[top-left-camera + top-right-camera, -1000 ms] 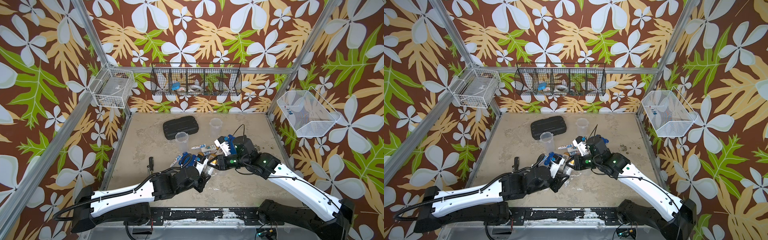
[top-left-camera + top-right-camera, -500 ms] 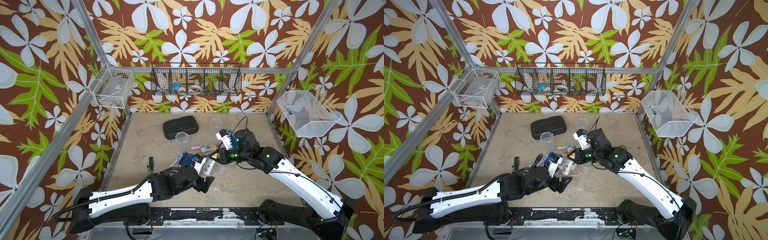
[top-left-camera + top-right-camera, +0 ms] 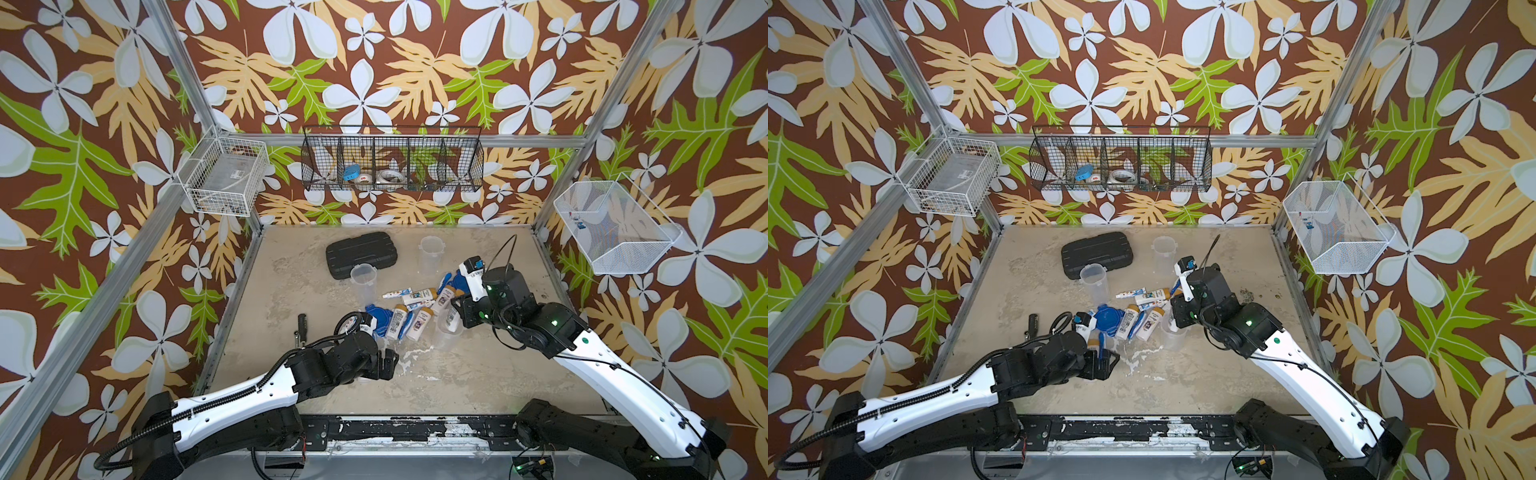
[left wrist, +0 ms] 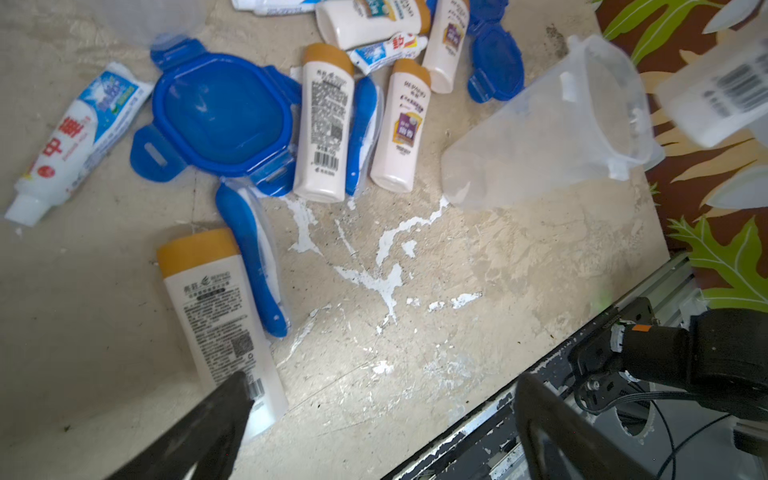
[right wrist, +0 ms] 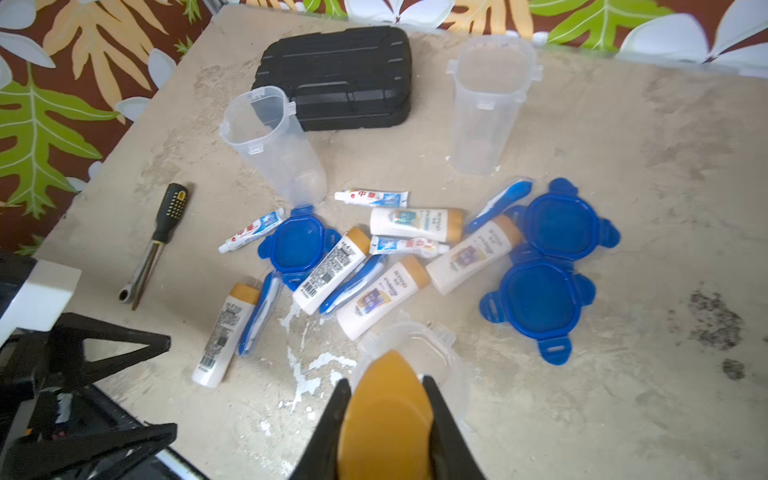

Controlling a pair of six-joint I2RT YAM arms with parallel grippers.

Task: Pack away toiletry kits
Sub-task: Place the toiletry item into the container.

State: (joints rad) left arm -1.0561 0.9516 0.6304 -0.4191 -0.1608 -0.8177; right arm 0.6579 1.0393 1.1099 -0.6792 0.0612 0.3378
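**Holding a bottle over the near tumbler**

Right claw is pinching a white bottle by its orange-tan cap. The bottle hangs above an open clear tumbler at the near side of the bench, clear of its rim. Left claw is spread wide, low over the bench and gripping nothing, with one finger just beside a lying bottle. Other bottles, toothpaste tubes, blue toothbrushes and three blue lids lie loose mid-bench. Two more tumblers stand upright and open near the black case.
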